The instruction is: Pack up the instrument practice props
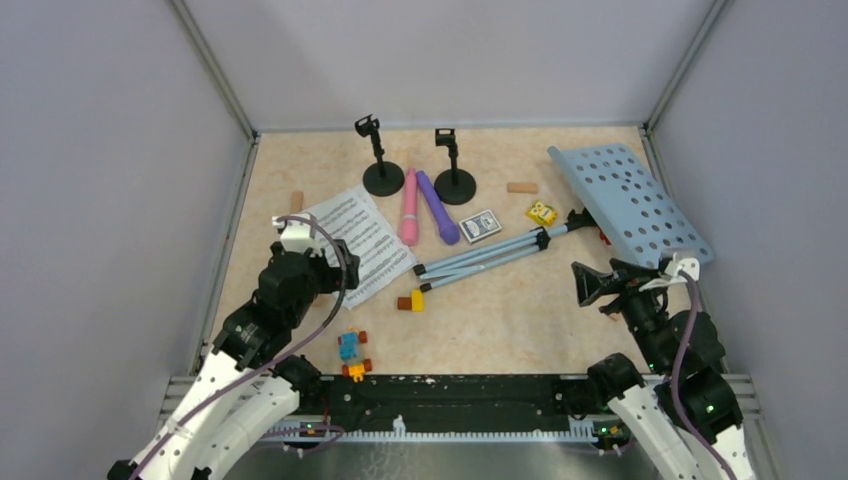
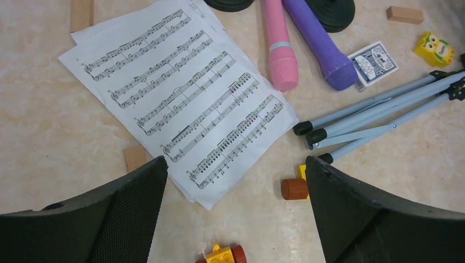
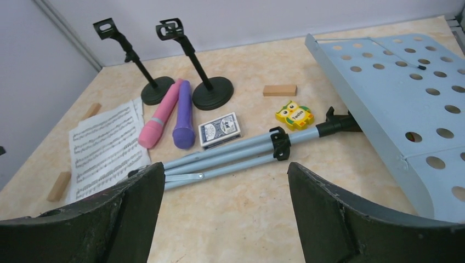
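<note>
Props lie loose across the tabletop: sheet music (image 1: 355, 240) toward the left edge, pink microphone (image 1: 409, 206) and purple microphone (image 1: 437, 207) mid-back, folded music stand (image 1: 620, 205) right. Left gripper (image 2: 233, 189) and right gripper (image 3: 226, 192) both hang apart, holding nothing; no packing container shows.

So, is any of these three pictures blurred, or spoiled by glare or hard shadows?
Top external: even light, soft shadows, sharp. Left wrist: the printed white sheet music is crisp, and only the near black fingers look soft. Right wrist: mild wide-angle bending on the perforated pale blue metal music desk, no glare.
</note>
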### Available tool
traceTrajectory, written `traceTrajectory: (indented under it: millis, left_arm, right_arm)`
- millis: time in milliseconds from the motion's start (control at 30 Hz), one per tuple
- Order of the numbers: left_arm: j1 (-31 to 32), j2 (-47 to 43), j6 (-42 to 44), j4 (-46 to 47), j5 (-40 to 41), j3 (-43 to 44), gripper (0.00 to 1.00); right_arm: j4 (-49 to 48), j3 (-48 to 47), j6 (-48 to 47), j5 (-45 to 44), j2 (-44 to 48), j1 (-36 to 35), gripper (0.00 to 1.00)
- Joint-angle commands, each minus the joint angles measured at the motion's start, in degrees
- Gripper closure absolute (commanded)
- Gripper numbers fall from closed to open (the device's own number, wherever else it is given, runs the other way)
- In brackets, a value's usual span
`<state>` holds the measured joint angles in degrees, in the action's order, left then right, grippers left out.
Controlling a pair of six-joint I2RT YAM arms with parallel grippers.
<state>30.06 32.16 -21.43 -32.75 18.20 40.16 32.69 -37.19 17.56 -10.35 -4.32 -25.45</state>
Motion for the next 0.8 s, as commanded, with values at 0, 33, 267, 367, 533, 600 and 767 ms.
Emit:
traceTrajectory:
  millis: [0, 33, 267, 367, 533, 600, 767]
  left_arm:
    - [0.1, -2.3, 0.6, 4.3, -2.2, -1.0, 0.01]
    - [0.1, -2.4, 0.7, 4.5, -2.5, -1.2, 0.01]
    - [0.0, -1.1, 0.6, 4.9, -2.9, -0.9, 0.01]
    - [0.2, -1.5, -0.3, 3.5, -2.0, -0.1, 0.01]
    - [0.1, -3.4, 0.2, 4.6, -2.5, -0.9, 0.01]
    - [0.1, -3.5, 0.5, 4.7, -3.2, -0.9, 0.01]
    - [0.1, -2.3, 0.5, 4.4, -3.7, -0.4, 0.01]
  right_arm:
    - [-1.1, 1.9, -0.9, -4.3, 1.8, -0.2, 0.20]
    - [-1.2, 2.2, -0.8, -4.7, 1.6, -0.2, 0.20]
    - [-0.9, 3.0, 0.7, -5.5, 0.3, -0.1, 0.22]
    - [-0.9, 3.6, 0.9, -5.1, 0.7, 0.0, 0.22]
    - [-0.8, 3.9, 1.1, -5.4, 2.3, 0.6, 0.23]
    - [-0.8, 4.0, 1.1, -5.3, 2.4, 1.0, 0.23]
    - [-1.3, 4.4, 0.6, -4.0, 2.1, 1.6, 0.23]
